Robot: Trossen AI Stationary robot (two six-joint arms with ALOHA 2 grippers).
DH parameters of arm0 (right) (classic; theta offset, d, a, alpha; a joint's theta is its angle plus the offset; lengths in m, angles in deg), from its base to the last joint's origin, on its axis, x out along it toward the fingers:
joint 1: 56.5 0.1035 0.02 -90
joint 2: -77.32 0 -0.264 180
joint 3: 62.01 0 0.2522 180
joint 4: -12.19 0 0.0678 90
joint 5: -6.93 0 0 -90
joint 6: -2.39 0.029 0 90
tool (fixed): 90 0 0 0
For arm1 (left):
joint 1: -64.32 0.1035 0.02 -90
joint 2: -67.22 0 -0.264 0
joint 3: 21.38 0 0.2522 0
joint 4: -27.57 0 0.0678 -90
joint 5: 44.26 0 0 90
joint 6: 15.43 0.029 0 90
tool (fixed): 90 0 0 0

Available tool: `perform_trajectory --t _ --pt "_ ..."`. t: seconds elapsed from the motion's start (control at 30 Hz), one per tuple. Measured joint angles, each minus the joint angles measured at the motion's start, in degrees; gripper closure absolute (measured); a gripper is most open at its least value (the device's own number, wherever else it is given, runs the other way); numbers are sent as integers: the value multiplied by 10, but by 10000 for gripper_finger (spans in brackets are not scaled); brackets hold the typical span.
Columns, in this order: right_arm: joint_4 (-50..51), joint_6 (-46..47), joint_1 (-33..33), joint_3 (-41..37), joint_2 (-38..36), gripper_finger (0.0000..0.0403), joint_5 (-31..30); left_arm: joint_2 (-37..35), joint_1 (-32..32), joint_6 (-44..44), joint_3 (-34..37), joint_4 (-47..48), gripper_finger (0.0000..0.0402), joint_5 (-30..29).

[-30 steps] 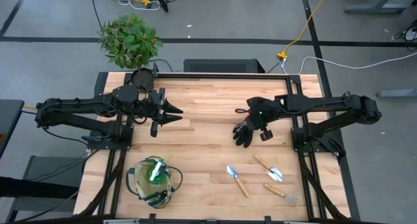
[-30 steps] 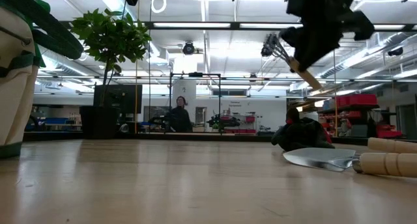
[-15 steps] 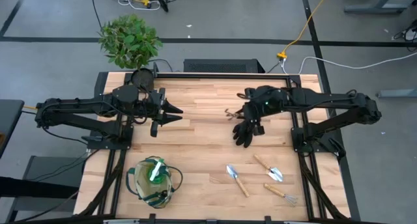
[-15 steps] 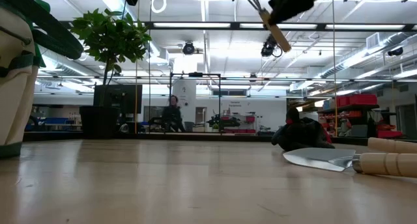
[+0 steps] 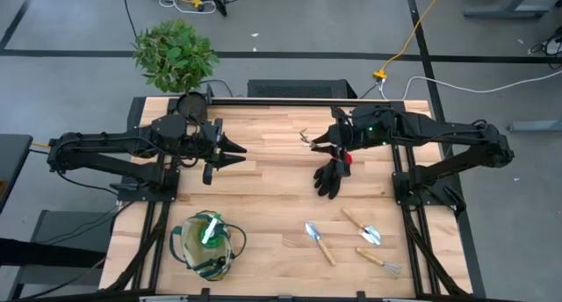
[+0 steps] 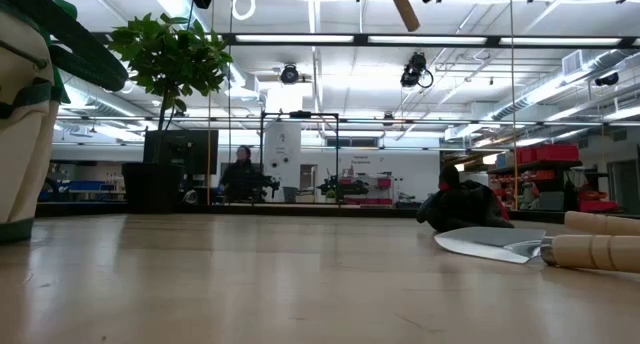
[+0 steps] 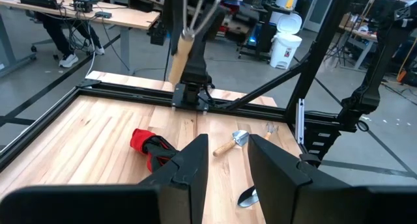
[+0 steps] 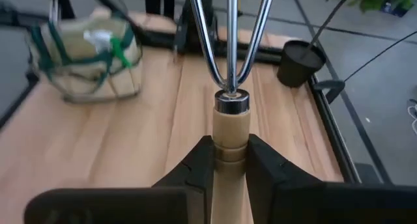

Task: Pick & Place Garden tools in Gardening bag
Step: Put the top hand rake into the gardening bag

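My right gripper [image 5: 332, 147] hangs high over the table's far middle, shut on a hand fork [image 8: 231, 87] with a wooden handle and chrome tines [image 5: 305, 137]. Just below it lies the black glove [image 5: 327, 179] with its red cuff [image 7: 139, 139]. The beige gardening bag [image 5: 208, 243] stands near the front left with the green spray bottle [image 5: 209, 229] inside. Two trowels [image 5: 320, 242] [image 5: 362, 226] and another hand fork [image 5: 379, 262] lie flat at the front right. My left gripper [image 5: 235, 151] waits at the far left, open and holding nothing. My right gripper pinches the fork's wooden handle [image 8: 230, 131] between its two fingers [image 8: 197, 167], just behind the metal collar. It comes from the table's right, slanting a little downward. The fork is lifted clear and tilted, tines toward the table's left, its handle end [image 6: 403, 6] sticking out below.
A black plant pot [image 5: 190, 103] stands at the table's far left corner, with a leafy plant [image 5: 174, 54] growing out of it. Bare wood stretches between the bag and the trowels. In the low view a trowel blade [image 6: 495, 246] lies close by.
My right gripper has risen from just above the glove and tipped up from a steep downward slant toward level, rolling as it went. The fork has come up with it, tines swinging toward the table's left and far edge. The glove stayed on the table.
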Motion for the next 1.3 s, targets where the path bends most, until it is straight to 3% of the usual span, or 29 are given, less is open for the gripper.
perform_trajectory --t 0.47,0.87,1.3 --pt "-108 122 0 0 0 346 43 0 0 0 0 0 287 0" --pt "-179 206 0 0 0 346 44 0 0 20 0 0 287 0" --pt "-232 239 0 1 0 346 45 0 0 20 0 0 287 0"
